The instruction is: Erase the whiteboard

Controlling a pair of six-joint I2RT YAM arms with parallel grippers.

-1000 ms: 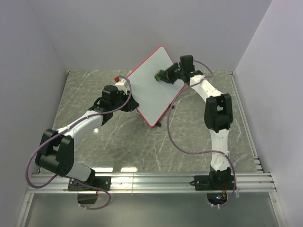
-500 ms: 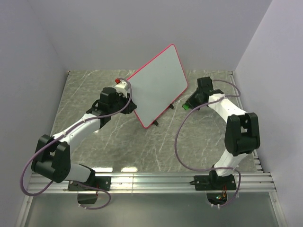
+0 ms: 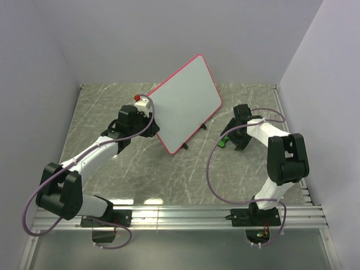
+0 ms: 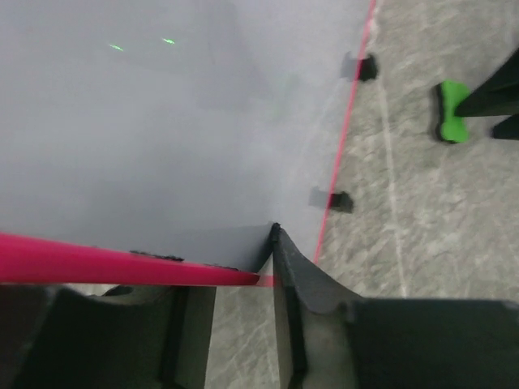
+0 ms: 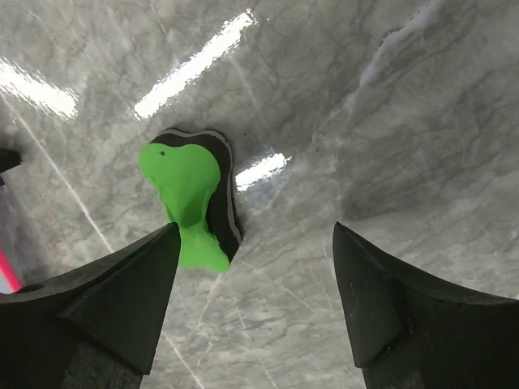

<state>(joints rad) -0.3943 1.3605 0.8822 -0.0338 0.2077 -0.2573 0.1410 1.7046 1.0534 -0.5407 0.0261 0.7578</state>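
The whiteboard (image 3: 184,101) stands tilted, white with a pink rim, its lower edge with two black clips (image 4: 334,200) near the table. My left gripper (image 3: 148,114) holds its left edge. In the left wrist view the rim (image 4: 97,261) crosses between the fingers (image 4: 302,279) of the left gripper (image 4: 243,271), and the board hides the other finger's tip. The green eraser (image 5: 190,203) lies on the table right of the board (image 3: 223,140). Just to the right of it, my right gripper (image 5: 255,231) stands open and holds nothing.
The marble tabletop (image 3: 146,169) is boxed in by grey walls on three sides. An aluminium rail (image 3: 180,214) carrying both arm bases runs along the near edge. A red cap (image 3: 137,97) shows just behind the left wrist.
My right gripper left the board face, came down to the table on the right, opened and let go of the eraser. The left gripper kept the board up, tilting it slightly.
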